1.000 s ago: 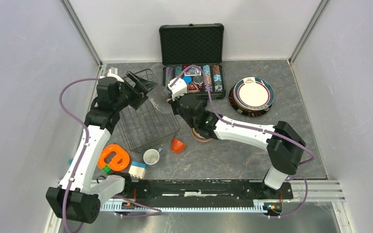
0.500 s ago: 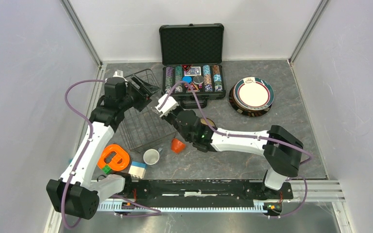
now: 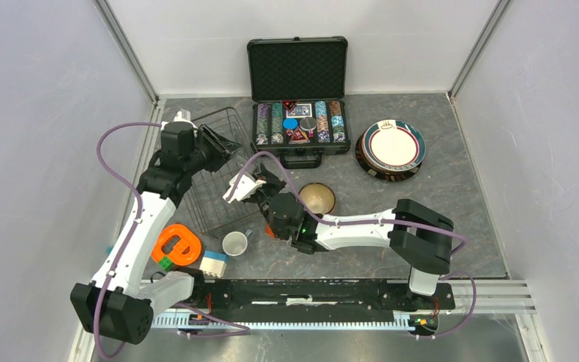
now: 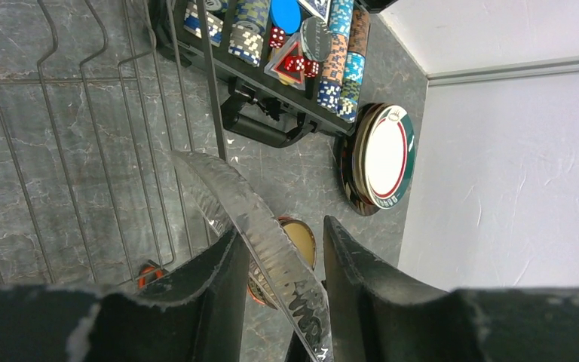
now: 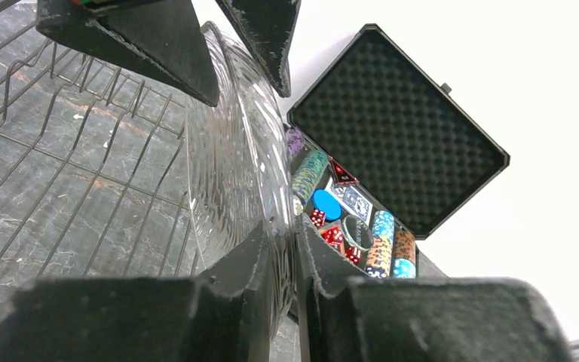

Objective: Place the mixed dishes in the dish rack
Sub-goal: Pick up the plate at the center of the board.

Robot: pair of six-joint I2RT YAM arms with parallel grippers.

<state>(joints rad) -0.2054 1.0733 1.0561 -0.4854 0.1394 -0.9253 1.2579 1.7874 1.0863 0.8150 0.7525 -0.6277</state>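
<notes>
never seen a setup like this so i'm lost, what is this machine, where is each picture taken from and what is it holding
Two robot arms, left and right, are bolted at the near edge of a table, each ending in a two-finger gripper. The wide picture looks down from above and behind. The other two come from a camera on each wrist, so the dark wedges are fingers. On the table lie a wire dish rack, an open poker chip case, a stack of plates, a tan bowl and a white cup. The right gripper is clamped on a clear glass plate, on edge over the rack. The left gripper straddles its rim without clearly gripping.
</notes>
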